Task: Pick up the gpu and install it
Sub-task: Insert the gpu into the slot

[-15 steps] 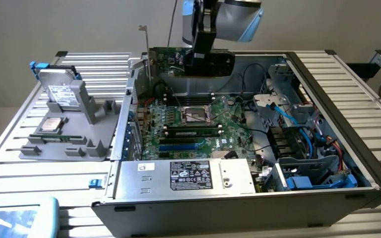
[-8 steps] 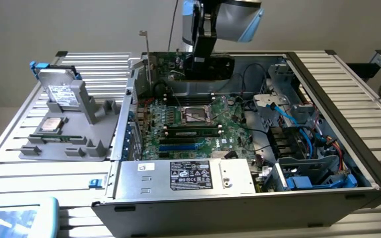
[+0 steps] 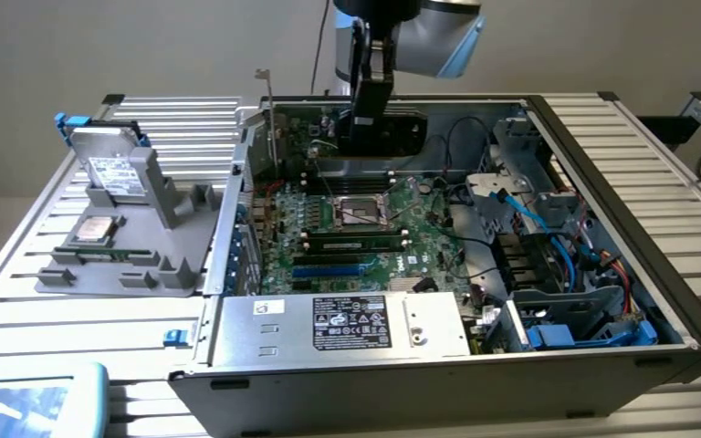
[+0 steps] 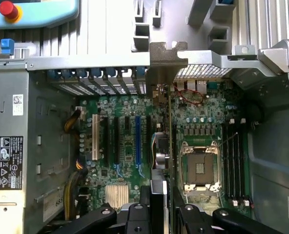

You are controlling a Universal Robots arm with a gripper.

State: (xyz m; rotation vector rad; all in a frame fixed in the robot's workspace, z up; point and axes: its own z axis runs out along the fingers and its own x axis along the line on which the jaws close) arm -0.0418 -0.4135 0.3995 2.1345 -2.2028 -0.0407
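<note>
The gpu (image 3: pixel 314 137) stands on edge over the far part of the open computer case (image 3: pixel 594 274), its silver end bracket (image 3: pixel 263 87) poking up above the case's edge. My gripper (image 3: pixel 367 119) comes down from above and is shut on the card's upper edge. In the wrist view the gpu (image 4: pixel 170 126) appears edge-on as a thin line running from my gripper (image 4: pixel 159 207) to the bracket (image 4: pixel 166 61), above the motherboard (image 4: pixel 120 146) between the expansion slots and the CPU socket (image 4: pixel 199 168). Whether the card touches a slot is hidden.
A grey holder (image 3: pixel 143 265) on the exterior view's left carries a hard drive (image 3: pixel 117 169). The power supply (image 3: pixel 339 324) lies at the case's near side, with memory sticks (image 3: pixel 350 245) mid-board and blue cables (image 3: pixel 546 219) at the right. A teach pendant (image 3: pixel 22 401) lies at the near left corner.
</note>
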